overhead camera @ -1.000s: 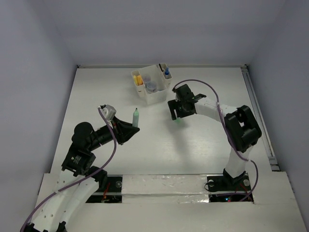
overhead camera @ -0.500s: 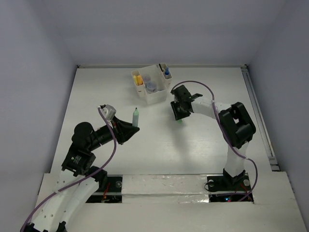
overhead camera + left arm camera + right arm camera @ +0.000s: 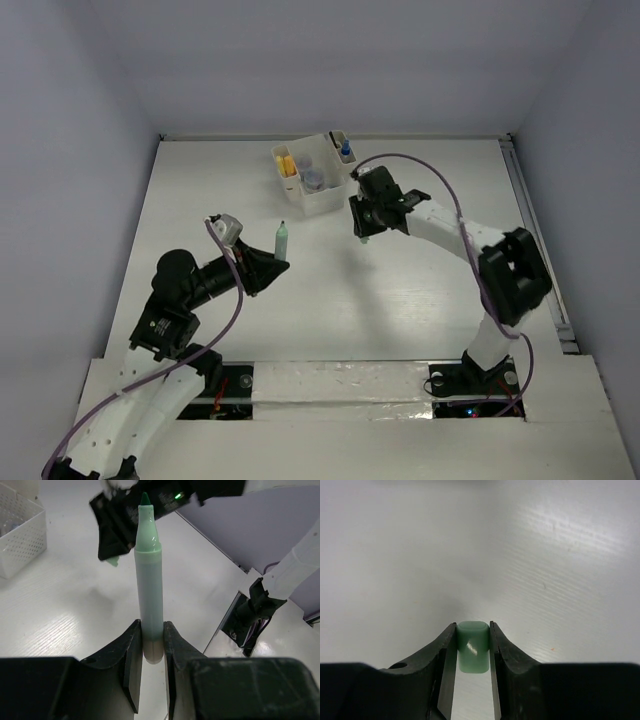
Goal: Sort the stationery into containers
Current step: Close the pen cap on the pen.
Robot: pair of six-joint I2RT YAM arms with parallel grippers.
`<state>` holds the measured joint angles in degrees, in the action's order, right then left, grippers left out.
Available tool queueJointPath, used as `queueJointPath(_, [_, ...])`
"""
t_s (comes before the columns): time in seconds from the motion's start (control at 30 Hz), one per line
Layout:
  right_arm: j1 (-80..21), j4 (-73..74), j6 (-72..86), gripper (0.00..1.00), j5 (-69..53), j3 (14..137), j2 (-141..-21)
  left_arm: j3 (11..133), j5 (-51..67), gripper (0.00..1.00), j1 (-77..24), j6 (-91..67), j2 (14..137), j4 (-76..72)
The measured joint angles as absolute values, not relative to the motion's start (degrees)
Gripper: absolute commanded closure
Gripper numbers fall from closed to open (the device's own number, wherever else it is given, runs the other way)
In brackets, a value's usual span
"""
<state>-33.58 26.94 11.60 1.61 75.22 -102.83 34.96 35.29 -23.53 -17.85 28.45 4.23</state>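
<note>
Rightward of the organizer, the right arm has swung up and away from the near edge over the last second. The right gripper (image 3: 363, 232) now hangs just off the 4 o'clock corner of the cream-white organizer (image 3: 326, 204), closer than it was. The wrist view shows its jaws clenched on the green marker cap (image 3: 472, 652), which is pinched upright between them and clear of the bare counter (image 3: 400, 320) below.

The left arm has not shifted. The left gripper (image 3: 151, 630) stays clamped on the base of the light green marker (image 3: 148, 580), tip up. It waits at about 7 o'clock from the organizer, a short way off.

The organizer sits near 12 o'clock on the counter. It already holds the yellow and orange blocks (image 3: 287, 165), the purple jar (image 3: 313, 180) and the blue-capped bottle (image 3: 345, 150).

By my reading the sort is nearly done, with only the cap and the marker left. The right arm looks to be carrying the cap to the marker, so it still has to get over the tip.
</note>
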Motion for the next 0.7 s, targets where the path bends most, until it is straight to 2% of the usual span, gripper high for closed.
queueJointPath(0.17, [-39.09,16.12,16.12,0.93,-0.6,75.02,-88.14,34.96,35.09,1.0,-23.53,-17.85,30.15,4.32])
queueJointPath(0.27, [-44.38,5.06,20.56,0.93,-1.52,74.63,-83.48,34.96,34.26,1.0,-23.53,-17.85,31.29,4.47])
queueJointPath(0.47, [-52.58,-10.87,26.89,0.93,-0.91,73.12,-85.93,34.96,32.25,1.0,-23.53,-17.93,32.27,4.62])
queueJointPath(0.7, [-53.39,-16.53,29.52,0.93,3.31,71.11,-87.88,34.96,30.63,1.0,-23.53,-18.04,32.67,5.1])
